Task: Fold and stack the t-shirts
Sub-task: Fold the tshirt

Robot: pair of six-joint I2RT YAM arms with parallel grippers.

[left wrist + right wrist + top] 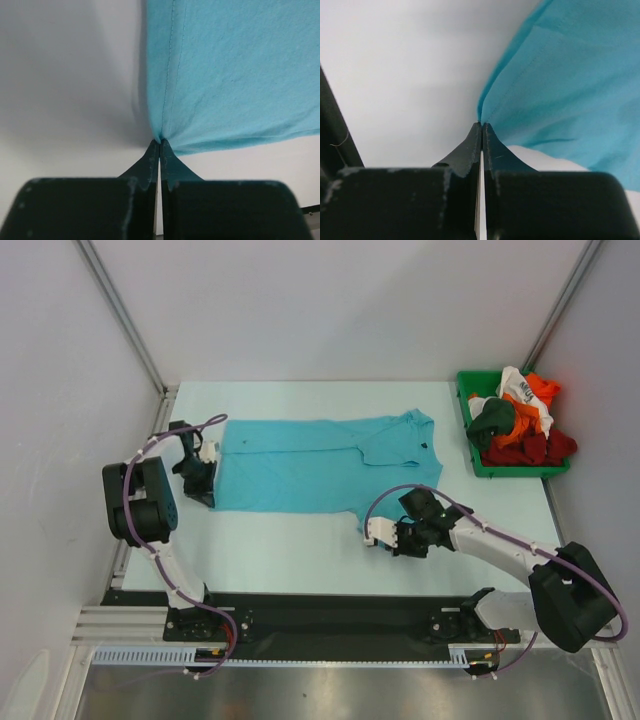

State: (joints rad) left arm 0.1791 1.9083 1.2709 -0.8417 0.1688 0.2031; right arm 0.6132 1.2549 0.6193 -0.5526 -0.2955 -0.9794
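A turquoise collared t-shirt point(320, 465) lies on the white table, far side folded over toward the middle, collar to the right. My left gripper point(205, 495) is shut on its near left hem corner; the left wrist view shows the cloth point(235, 75) pinched at the fingertips point(160, 142). My right gripper point(375, 530) is shut on the near right sleeve corner; the right wrist view shows the cloth point(570, 85) pinched at the tips point(481, 124). Orange, white, red and dark green t-shirts point(520, 420) are piled in the bin.
A green plastic bin point(478, 462) stands at the far right of the table. Grey walls with metal posts enclose the table on both sides and behind. A black rail runs along the near edge under the arm bases.
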